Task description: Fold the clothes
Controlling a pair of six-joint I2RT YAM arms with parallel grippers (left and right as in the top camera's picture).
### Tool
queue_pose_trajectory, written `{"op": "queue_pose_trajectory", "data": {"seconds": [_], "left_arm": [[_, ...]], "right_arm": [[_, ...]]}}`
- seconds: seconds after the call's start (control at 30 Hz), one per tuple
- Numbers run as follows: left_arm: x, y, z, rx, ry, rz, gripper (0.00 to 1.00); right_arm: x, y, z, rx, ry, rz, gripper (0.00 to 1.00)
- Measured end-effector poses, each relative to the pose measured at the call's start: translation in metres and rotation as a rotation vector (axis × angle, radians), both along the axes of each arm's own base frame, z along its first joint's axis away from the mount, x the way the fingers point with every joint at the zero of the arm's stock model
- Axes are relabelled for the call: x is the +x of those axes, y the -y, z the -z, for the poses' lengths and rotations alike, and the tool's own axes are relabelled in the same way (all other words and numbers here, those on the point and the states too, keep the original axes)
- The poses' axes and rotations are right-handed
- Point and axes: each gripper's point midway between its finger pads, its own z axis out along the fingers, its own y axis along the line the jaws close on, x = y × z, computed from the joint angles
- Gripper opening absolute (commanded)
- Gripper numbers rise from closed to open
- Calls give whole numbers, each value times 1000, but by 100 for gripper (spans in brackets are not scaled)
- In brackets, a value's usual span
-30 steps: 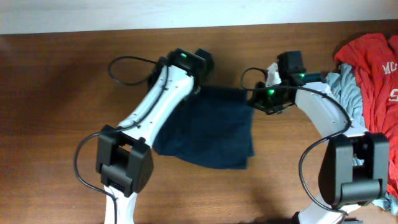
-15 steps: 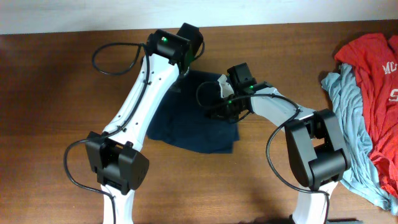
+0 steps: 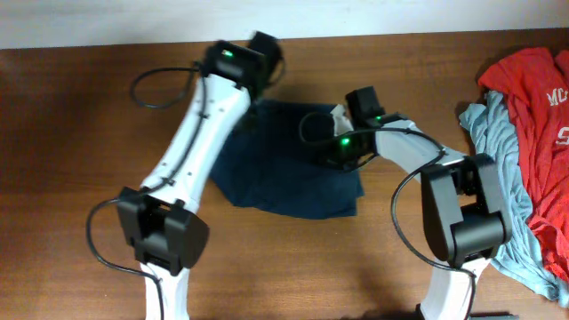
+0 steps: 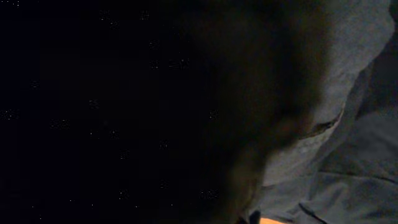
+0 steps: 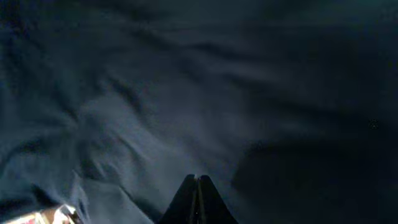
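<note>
The dark navy garment lies rumpled on the middle of the table. My left gripper sits at its far left corner, fingers hidden under the wrist. In the left wrist view, grey-blue folds of cloth press close to the lens and the rest is black, so the left gripper appears shut on that corner. My right gripper rests on the garment's right part. The right wrist view shows its fingertips pressed together over wrinkled navy cloth, with nothing visible between them.
At the right edge, a red white-lettered tee lies heaped over a light grey-blue garment. Bare brown table stretches to the left. The pale far edge of the table runs just behind my left wrist.
My left gripper moved up and slightly toward the far edge, and the navy garment shifted with it. My right gripper swept left across the cloth, then came back slightly right.
</note>
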Motion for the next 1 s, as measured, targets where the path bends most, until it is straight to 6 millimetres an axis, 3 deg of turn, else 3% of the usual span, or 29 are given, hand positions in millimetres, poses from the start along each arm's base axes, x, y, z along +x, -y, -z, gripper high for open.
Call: {"op": "queue_pose_trajectory", "data": {"seconds": [0.13, 0.23, 0.4, 0.67, 0.77, 0.9, 1.0], "left_arm": [[20, -22, 5, -87, -27, 82, 1], [28, -14, 11, -255, -59, 203, 1], [41, -2, 7, -475, -26, 292, 1], [57, -6, 1, -482, 50, 257, 1], [50, -19, -1, -444, 37, 211, 1], [25, -65, -7, -340, -30, 104, 1], [19, -94, -12, -258, -34, 52, 1]], "right_arm": [[6, 24, -6, 39, 62, -43, 4], [7, 39, -12, 60, 87, -50, 4], [13, 66, -40, 80, 162, -30, 4], [7, 78, -48, 85, 151, -15, 4], [7, 78, -48, 86, 151, -15, 4], [7, 78, -48, 86, 148, -15, 4], [6, 78, -47, 86, 142, -15, 4]]}}
